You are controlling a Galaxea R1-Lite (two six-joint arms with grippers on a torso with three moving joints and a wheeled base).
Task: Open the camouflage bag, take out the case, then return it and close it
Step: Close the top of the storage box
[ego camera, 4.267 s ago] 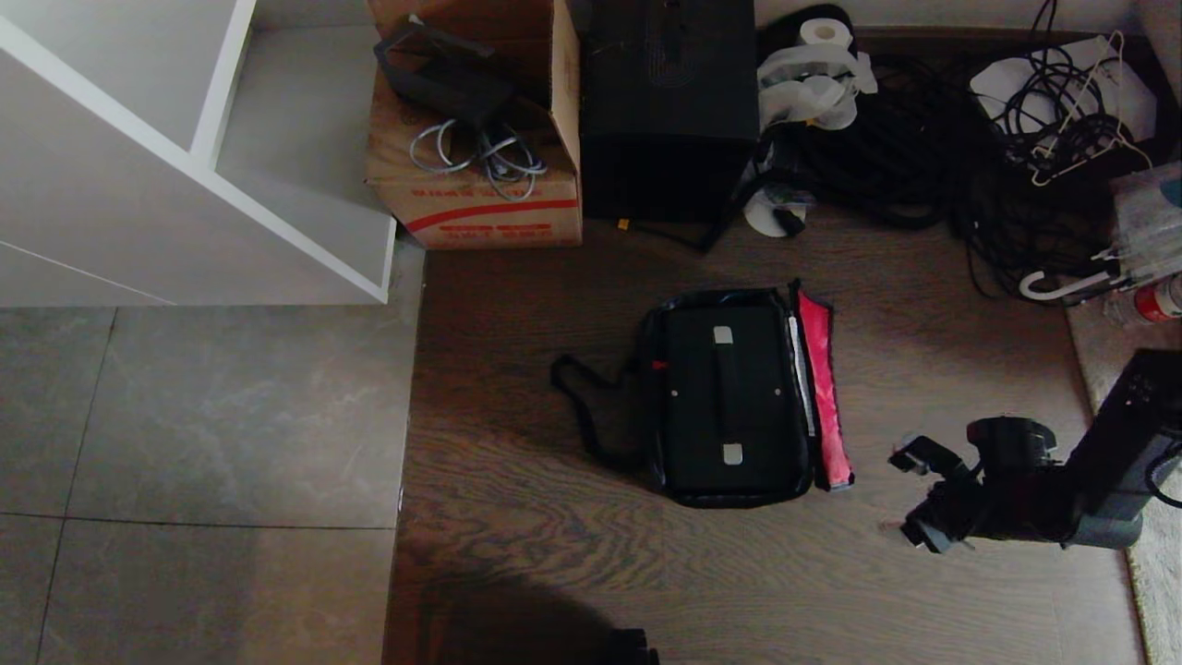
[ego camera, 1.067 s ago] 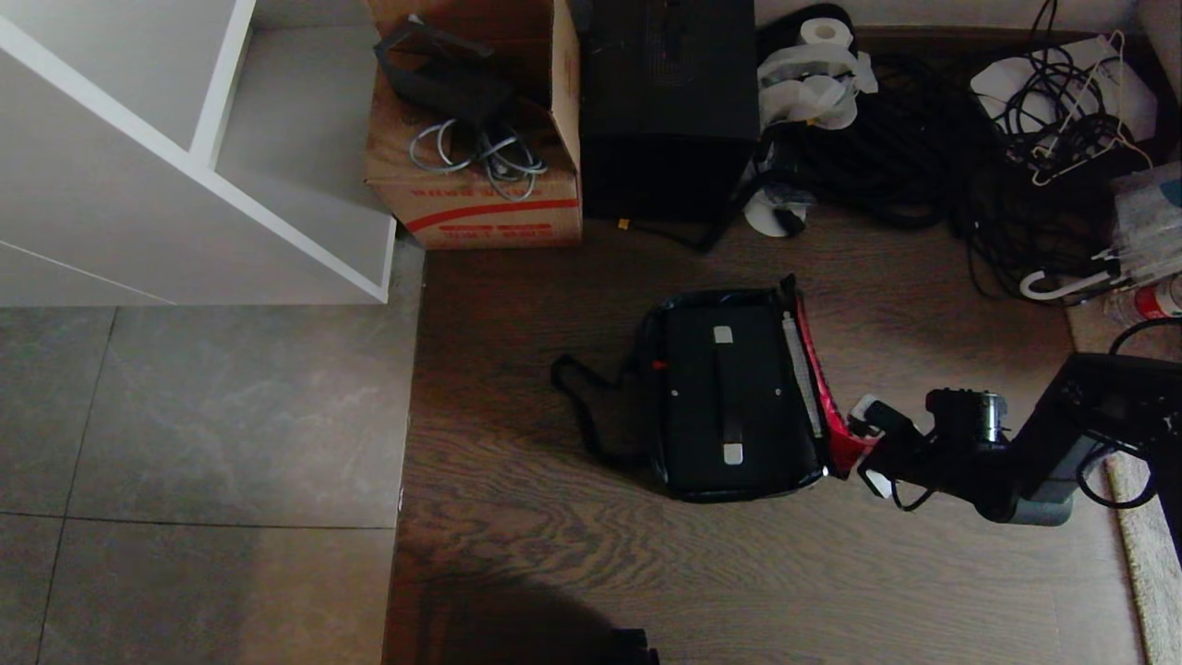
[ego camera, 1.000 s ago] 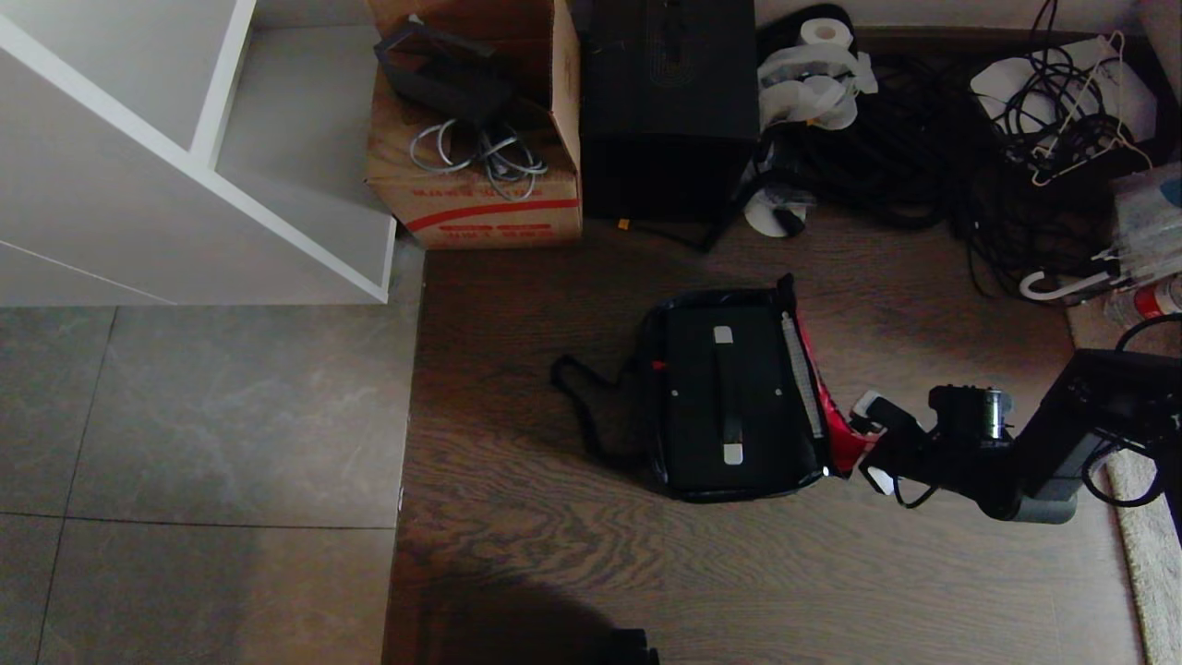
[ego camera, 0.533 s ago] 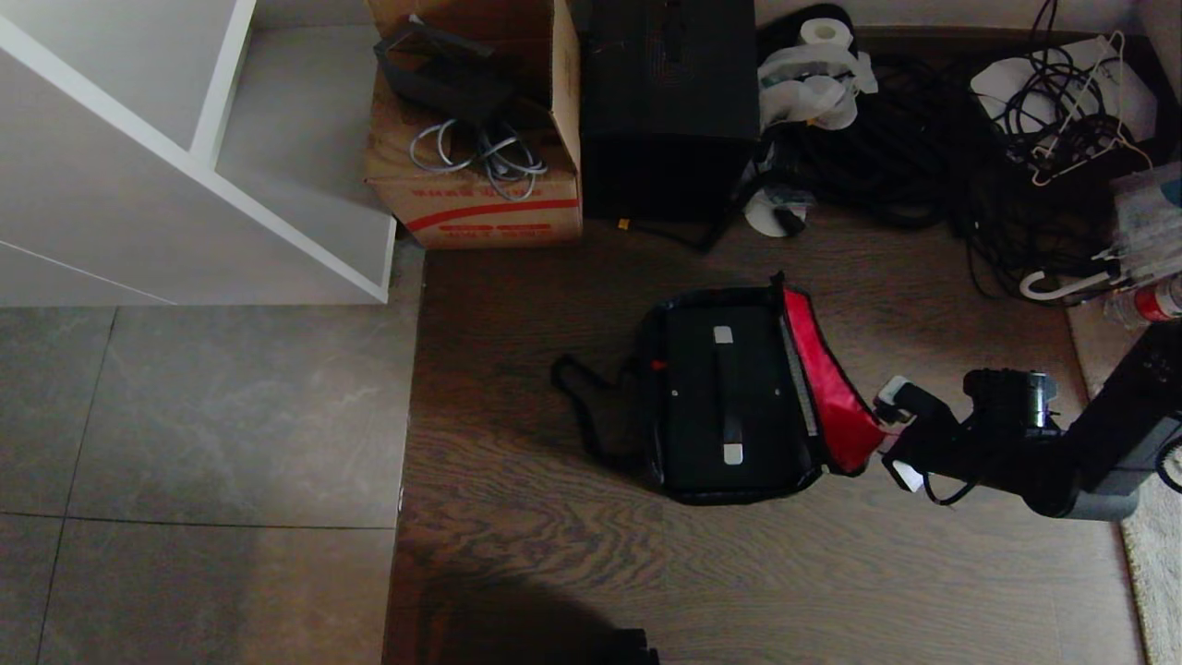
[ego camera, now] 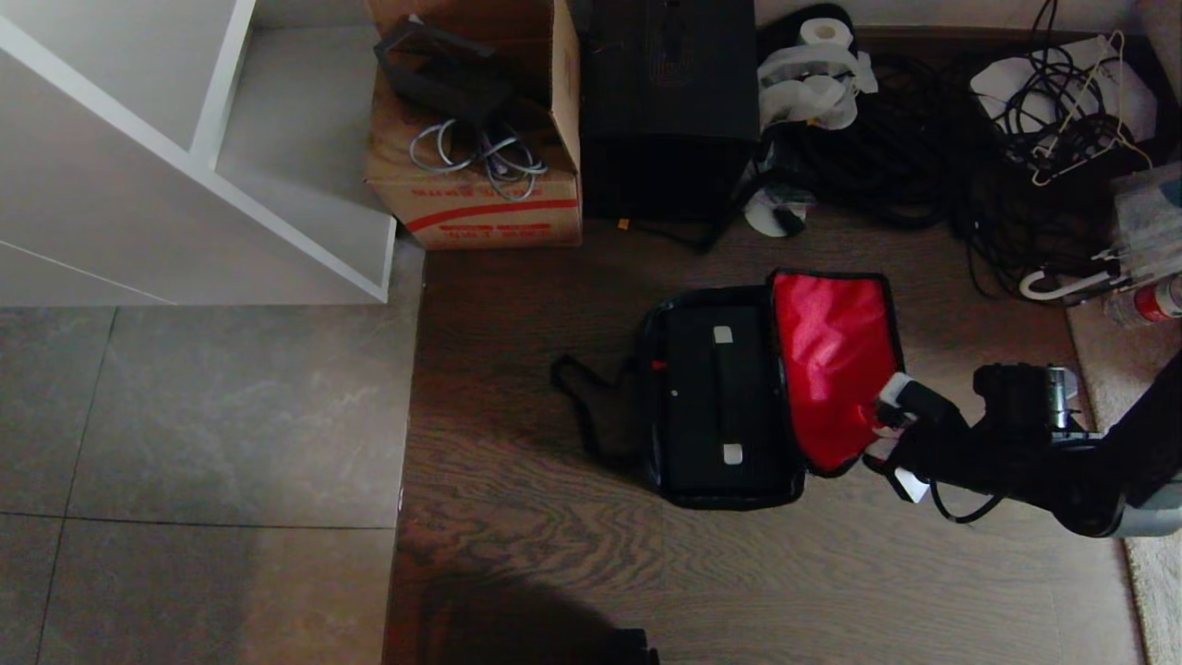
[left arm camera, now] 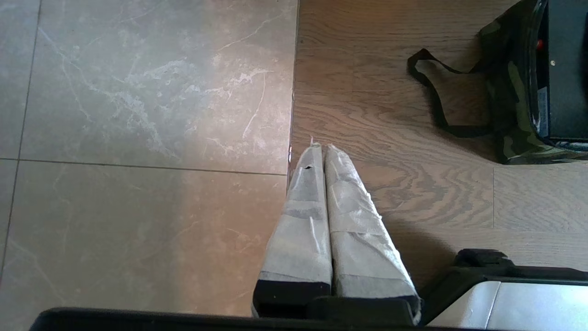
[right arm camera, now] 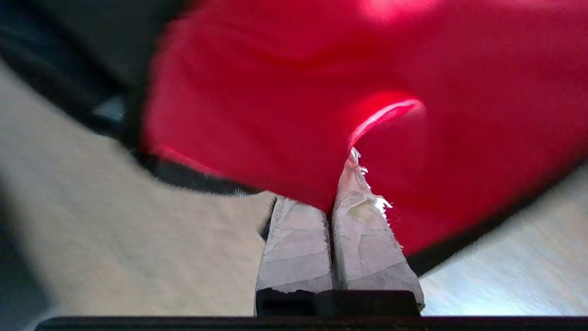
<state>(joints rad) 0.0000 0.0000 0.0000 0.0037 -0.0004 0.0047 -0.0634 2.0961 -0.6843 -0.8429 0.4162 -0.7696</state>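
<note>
Right now the camouflage bag (ego camera: 657,462) sits on the wood floor (ego camera: 554,554) with its lid (ego camera: 831,360) raised and the red lining facing up. The case (ego camera: 716,397) lies inside the bag, black, its top handle with silver ends running along the middle. The right gripper (ego camera: 882,429) is at the free edge of the lid, on the side of the bag away from the shoulder strap (ego camera: 582,406), and its taped fingers (right arm camera: 363,239) are pinched together on the red fabric; the right wrist view shows the lining folded in between them. The lid is held up off the floor, tilted out over the side of the bag rather than lying flat. The strap trails loosely on the floor at the bag's opposite side. Beyond the bag, against the wall, stand a brown cardboard box (ego camera: 480,203) with a red stripe and cables in it, and beside it a taller black box (ego camera: 669,111); a heap of black cables (ego camera: 923,157) lies further along. The left gripper (left arm camera: 321,151) hangs over the seam between tile and wood, well apart from the bag, its wrapped fingers pressed together on nothing.
</note>
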